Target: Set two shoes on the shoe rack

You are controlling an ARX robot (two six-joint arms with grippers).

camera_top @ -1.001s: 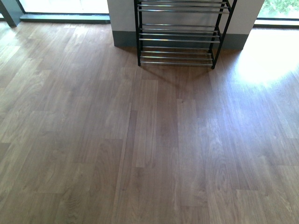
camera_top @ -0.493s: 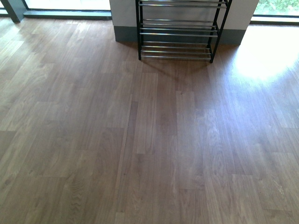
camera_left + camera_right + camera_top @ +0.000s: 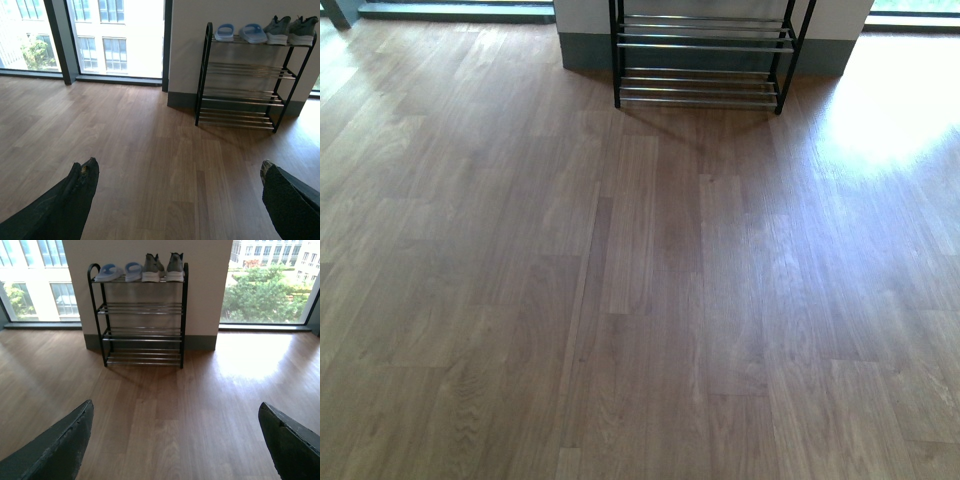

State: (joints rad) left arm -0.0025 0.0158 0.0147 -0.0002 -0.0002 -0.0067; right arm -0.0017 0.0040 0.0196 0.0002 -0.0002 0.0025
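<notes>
The black-framed shoe rack (image 3: 142, 310) with chrome bars stands against a white wall pillar. On its top tier sit a pair of grey knit sneakers (image 3: 163, 267) and, beside them, a pair of pale blue slides (image 3: 117, 272). The left wrist view shows the same rack (image 3: 245, 75) with the sneakers (image 3: 290, 30) and slides (image 3: 240, 32) on top. In the front view only the rack's lower tiers (image 3: 698, 60) show. My left gripper (image 3: 179, 172) and right gripper (image 3: 175, 412) are both open, empty, and well back from the rack over bare floor.
Wood-plank flooring (image 3: 640, 300) stretches between me and the rack. Floor-to-ceiling windows flank the pillar, with a dark window post (image 3: 60, 40) to one side. A bright sun patch (image 3: 890, 110) lies on the floor at the right of the rack.
In the front view the rack has slid upward and now shows less of itself; more floor fills the frame. No arm appears in that view.
</notes>
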